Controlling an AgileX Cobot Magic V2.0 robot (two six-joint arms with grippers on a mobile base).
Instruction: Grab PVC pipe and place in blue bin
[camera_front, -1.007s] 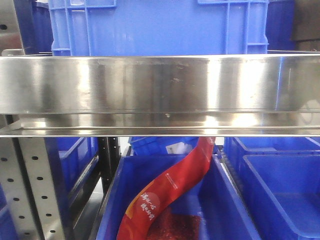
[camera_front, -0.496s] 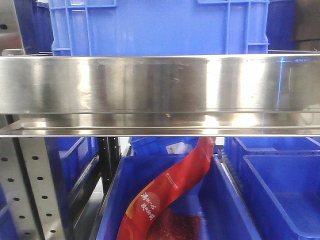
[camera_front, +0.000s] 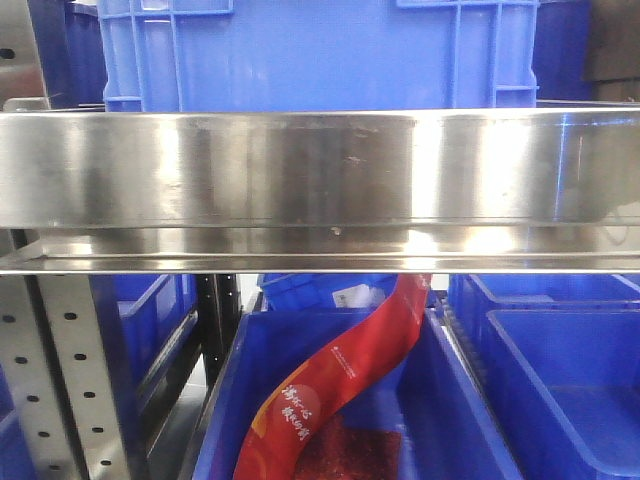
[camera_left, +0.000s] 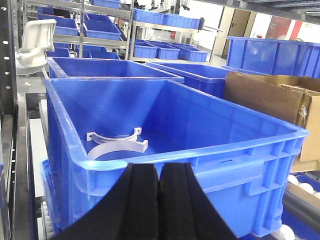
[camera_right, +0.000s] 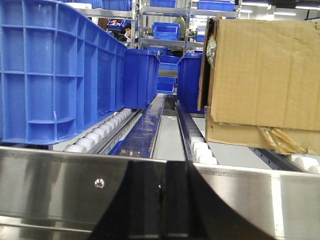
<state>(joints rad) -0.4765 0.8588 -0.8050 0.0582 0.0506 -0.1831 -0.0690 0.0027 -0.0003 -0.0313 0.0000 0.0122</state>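
Observation:
In the left wrist view a large blue bin (camera_left: 240, 155) stands on the rack right in front of my left gripper (camera_left: 159, 172). White curved PVC clamp pieces (camera_left: 117, 145) lie on the bin's floor. The left gripper's black jaws are pressed together and hold nothing, just before the bin's near rim. My right gripper (camera_right: 160, 197) is shut and empty, close to a steel rail (camera_right: 60, 185) of the rack. No straight PVC pipe shows in any view. In the front view neither gripper shows.
The front view shows a steel shelf beam (camera_front: 320, 180) with a blue crate (camera_front: 320, 55) on it, and below it a bin (camera_front: 450, 400) holding a red packet (camera_front: 340, 380). Cardboard boxes (camera_right: 260, 70) (camera_left: 270, 100) stand to the right. Roller tracks (camera_right: 100, 132) run under a blue crate (camera_right: 50, 70).

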